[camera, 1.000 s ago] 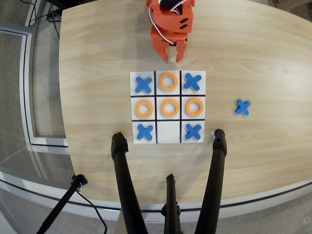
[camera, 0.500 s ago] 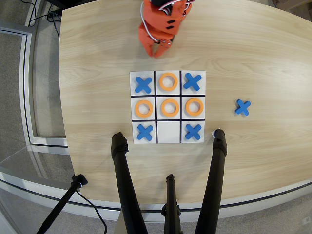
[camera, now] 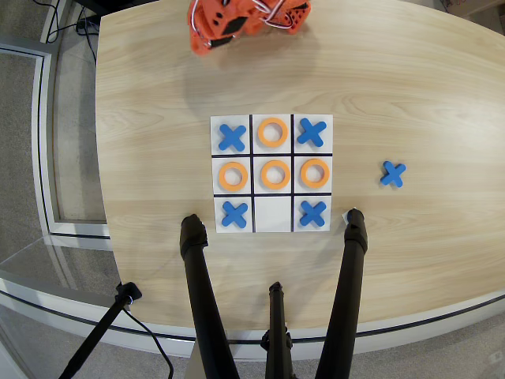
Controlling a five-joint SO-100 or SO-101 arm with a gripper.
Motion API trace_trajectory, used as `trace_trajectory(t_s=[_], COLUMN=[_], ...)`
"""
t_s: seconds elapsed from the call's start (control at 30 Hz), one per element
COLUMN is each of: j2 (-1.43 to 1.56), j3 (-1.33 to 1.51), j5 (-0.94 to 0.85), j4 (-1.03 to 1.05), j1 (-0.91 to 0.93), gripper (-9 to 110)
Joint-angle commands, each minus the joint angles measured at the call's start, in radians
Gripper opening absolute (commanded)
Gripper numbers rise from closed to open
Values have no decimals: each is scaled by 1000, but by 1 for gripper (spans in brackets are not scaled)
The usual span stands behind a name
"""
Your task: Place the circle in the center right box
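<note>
The 3x3 board [camera: 271, 225] lies mid-table in the overhead view. One orange circle [camera: 314, 173] lies flat in the center right box [camera: 327, 186]. Two more rings fill the middle row at the centre [camera: 275, 174] and left [camera: 233, 175], and another sits in the top middle cell [camera: 272, 132]. Blue X pieces [camera: 232, 137] occupy all corner cells. My orange gripper [camera: 199, 44] is at the table's far edge, up and left of the board, well apart from it and holding nothing I can see. Its jaws are foreshortened, so their state is unclear.
A loose blue X [camera: 392, 174] lies on the wood right of the board. Black tripod legs [camera: 199, 292] rise over the near edge, just below the board. The table's left edge [camera: 101, 158] drops to the floor.
The arm has swung away from the board's top edge toward the upper left and turned sideways. The rings and X pieces have not moved.
</note>
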Motion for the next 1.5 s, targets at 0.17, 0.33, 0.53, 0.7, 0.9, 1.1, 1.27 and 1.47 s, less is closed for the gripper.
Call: trace_trajectory(t_s=[0.17, 0.33, 0.53, 0.7, 0.9, 1.1, 1.27, 1.47], j2=[18, 18, 18, 18, 18, 18, 18, 18], j3=[55, 55, 55, 55, 55, 55, 55, 55], j5=[-2, -2, -2, -2, -2, -2, -2, 0], j4=[-2, -2, 0, 0, 0, 0, 0, 0], j1=[376, 387, 382, 382, 382, 382, 382, 382], gripper=[0, 0, 0, 0, 0, 0, 0, 0])
